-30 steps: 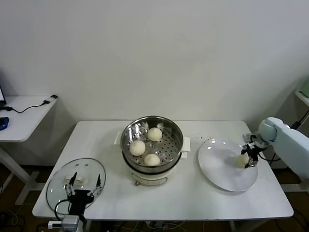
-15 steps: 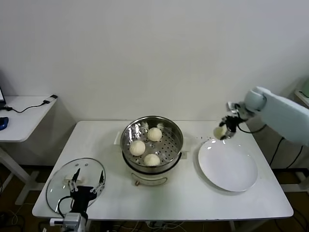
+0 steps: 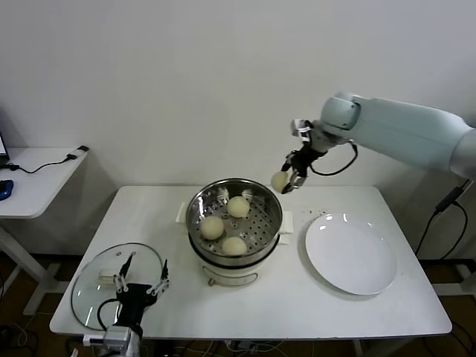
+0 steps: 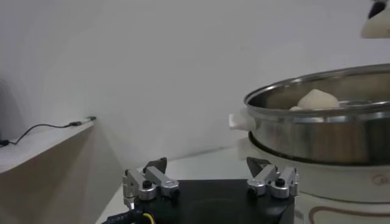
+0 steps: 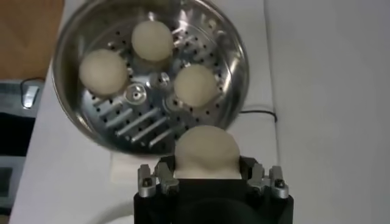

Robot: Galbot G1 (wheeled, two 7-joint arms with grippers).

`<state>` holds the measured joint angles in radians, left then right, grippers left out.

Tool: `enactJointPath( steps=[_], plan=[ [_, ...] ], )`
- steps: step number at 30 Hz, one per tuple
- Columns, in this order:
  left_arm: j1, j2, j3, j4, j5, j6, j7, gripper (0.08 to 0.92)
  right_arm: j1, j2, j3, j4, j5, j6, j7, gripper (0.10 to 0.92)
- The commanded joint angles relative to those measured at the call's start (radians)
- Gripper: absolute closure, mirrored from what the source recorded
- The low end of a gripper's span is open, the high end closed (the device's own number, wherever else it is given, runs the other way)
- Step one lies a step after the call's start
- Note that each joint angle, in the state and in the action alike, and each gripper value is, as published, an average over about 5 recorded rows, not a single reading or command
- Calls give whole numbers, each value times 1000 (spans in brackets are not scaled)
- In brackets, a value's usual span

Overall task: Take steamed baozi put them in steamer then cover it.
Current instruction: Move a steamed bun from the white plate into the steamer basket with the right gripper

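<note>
The steamer (image 3: pixel 274 216) stands mid-table with three baozi on its perforated tray, one of them at the front (image 3: pixel 234 245). My right gripper (image 3: pixel 288 181) is shut on the fourth baozi (image 3: pixel 280 181) and holds it in the air just above the steamer's far right rim. In the right wrist view this baozi (image 5: pixel 206 152) sits between the fingers over the pot's edge (image 5: pixel 241 67). The glass cover (image 3: pixel 89 286) lies flat at the table's front left corner. My left gripper (image 3: pixel 140 285) is open, raised above the cover's right part, and open in the left wrist view (image 4: pixel 208 176).
A white plate (image 3: pixel 351 256) lies empty on the right of the table. A side desk (image 3: pixel 30 178) with a cable stands to the far left. The wall runs close behind the table.
My right gripper has carried the baozi up from the plate and leftward to the steamer's far right rim. My left gripper has shifted slightly right above the cover.
</note>
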<state>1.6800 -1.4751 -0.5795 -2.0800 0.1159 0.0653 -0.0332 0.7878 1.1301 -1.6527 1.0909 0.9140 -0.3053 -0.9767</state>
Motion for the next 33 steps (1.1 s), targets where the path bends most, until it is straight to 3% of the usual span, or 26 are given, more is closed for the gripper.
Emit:
enactJointPath(
  steps=[1, 26, 33],
  plan=[
    [3, 4, 5, 4, -5, -3, 1, 177, 35, 181, -145, 52, 157, -45, 72, 355],
    [-11, 11, -17, 27, -25, -4, 0, 177, -96, 225, -173, -6, 78, -44, 79, 354],
    [-11, 10, -14, 22, -22, -2, 0, 177, -82, 214, -161, -9, 71, -40, 69, 238]
  ],
)
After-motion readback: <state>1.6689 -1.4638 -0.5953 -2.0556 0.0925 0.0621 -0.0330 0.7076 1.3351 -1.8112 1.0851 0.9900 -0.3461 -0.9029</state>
